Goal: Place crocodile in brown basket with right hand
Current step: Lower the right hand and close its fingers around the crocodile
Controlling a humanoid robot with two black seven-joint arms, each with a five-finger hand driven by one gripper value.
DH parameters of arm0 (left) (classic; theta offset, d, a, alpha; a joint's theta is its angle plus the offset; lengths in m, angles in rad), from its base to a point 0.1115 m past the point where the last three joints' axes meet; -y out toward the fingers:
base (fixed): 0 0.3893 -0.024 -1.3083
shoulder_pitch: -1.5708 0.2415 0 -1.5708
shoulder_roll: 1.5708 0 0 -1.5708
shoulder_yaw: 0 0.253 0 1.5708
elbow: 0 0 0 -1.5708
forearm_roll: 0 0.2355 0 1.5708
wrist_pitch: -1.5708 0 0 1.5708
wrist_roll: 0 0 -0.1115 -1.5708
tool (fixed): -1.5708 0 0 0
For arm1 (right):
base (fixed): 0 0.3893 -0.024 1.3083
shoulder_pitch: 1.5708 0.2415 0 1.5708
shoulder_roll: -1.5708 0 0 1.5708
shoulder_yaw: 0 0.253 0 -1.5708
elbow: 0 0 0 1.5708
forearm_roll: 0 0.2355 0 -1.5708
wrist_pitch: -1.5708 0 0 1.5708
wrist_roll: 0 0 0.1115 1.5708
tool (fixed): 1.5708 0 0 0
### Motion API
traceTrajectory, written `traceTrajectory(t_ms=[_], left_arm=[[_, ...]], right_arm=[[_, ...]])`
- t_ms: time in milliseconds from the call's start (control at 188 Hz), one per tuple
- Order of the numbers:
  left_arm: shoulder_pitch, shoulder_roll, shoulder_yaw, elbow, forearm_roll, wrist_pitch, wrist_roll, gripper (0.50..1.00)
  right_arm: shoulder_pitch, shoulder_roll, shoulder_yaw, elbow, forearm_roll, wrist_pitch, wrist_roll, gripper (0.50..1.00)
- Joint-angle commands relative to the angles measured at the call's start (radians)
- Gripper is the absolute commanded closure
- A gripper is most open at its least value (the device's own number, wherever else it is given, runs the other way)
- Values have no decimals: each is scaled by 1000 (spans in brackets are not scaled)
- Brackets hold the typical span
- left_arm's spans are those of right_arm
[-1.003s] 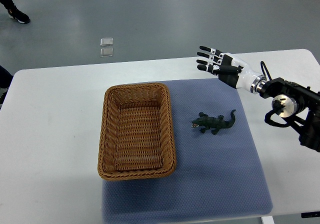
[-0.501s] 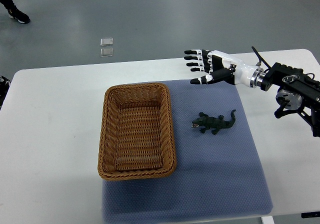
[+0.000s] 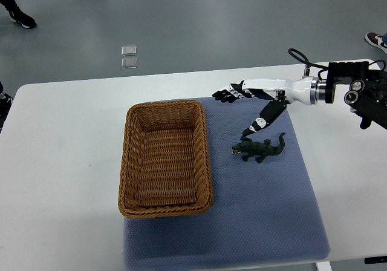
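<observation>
A dark green toy crocodile [image 3: 259, 149] lies on the blue-grey mat [image 3: 266, 210], head toward the basket, tail up and to the right. The brown wicker basket [image 3: 165, 157] stands empty on the mat's left edge. My right hand [image 3: 239, 109] reaches in from the right edge, open, with its fingers [image 3: 227, 94] stretched left above the mat's far edge and its thumb [image 3: 256, 124] pointing down toward the crocodile's head. The thumb tip hangs just above the toy, and no finger closes on it.
The white table [image 3: 66, 162] carries the mat and the basket. My right arm's black wrist housing [image 3: 360, 92] sits over the table's far right corner. A person's shoe [image 3: 375, 41] shows on the floor at the right edge, another shoe [image 3: 23, 20] at top left.
My right hand has swung left and lowered toward the crocodile, turning so the fingers point left and the thumb points down. Crocodile and basket have not moved.
</observation>
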Motion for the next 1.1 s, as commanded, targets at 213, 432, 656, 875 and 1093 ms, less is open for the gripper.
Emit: traceTrajectory(t_ms=[213, 432, 656, 875, 1093], left_arm=[[0, 0, -1, 0, 0, 0, 0, 500], [0, 0, 1, 0, 0, 0, 0, 500], [0, 0, -1, 0, 0, 0, 0, 500], [0, 0, 1, 0, 0, 0, 0, 500], [0, 0, -1, 0, 0, 0, 0, 500]], right_arm=[[109, -38, -196, 52, -251, -130, 48, 572], [200, -55, -464, 64, -309, -381, 48, 574], [212, -53, -549, 70, -314, -462, 48, 572], [198, -49, -547, 64, -315, -465, 48, 572], [172, -38, -546, 26, -315, -479, 48, 572]])
